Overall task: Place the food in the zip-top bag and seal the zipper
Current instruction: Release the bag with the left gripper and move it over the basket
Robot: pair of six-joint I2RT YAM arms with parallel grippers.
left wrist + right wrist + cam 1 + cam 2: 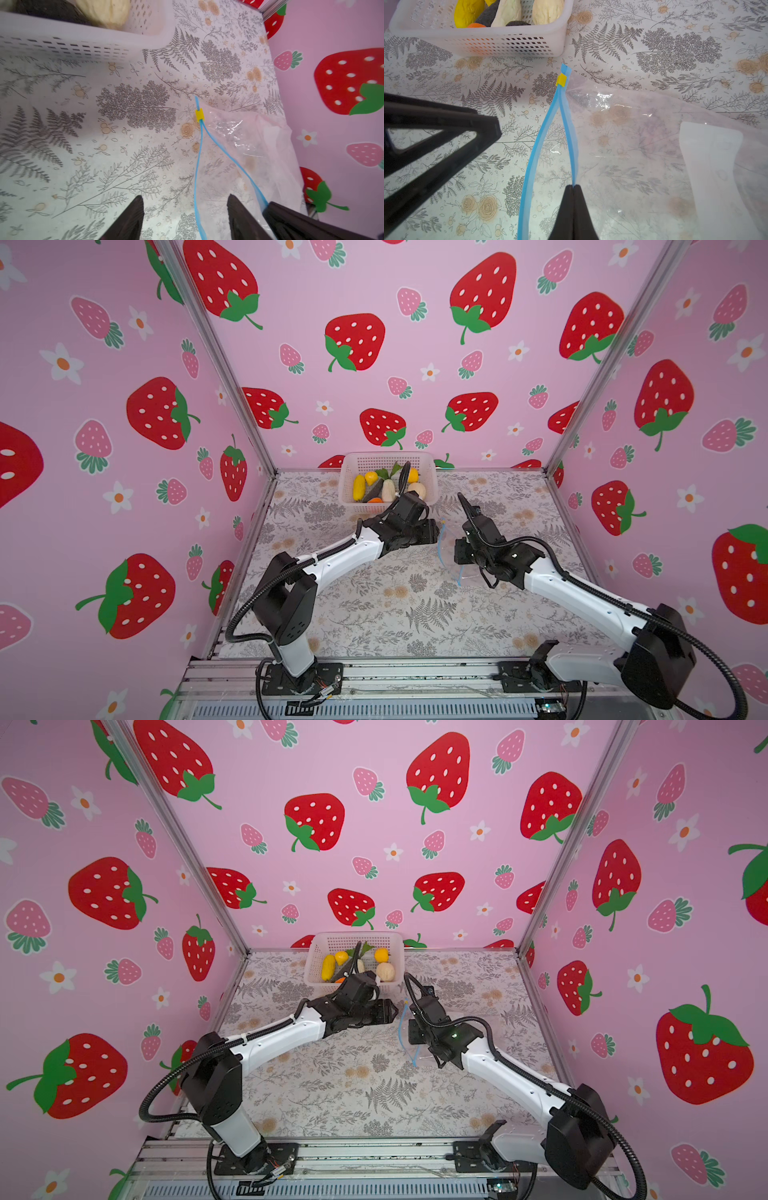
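On the fern-print table [374, 614], enclosed by pink strawberry-print walls [415, 344], the zip-top bag [633, 135] lies near the basket [388, 455] holding the food [359, 487]. The right end effector [573, 188] pinches one lip of the zipper [570, 135]; the left end effector [184, 218] stands open, gripping nothing.
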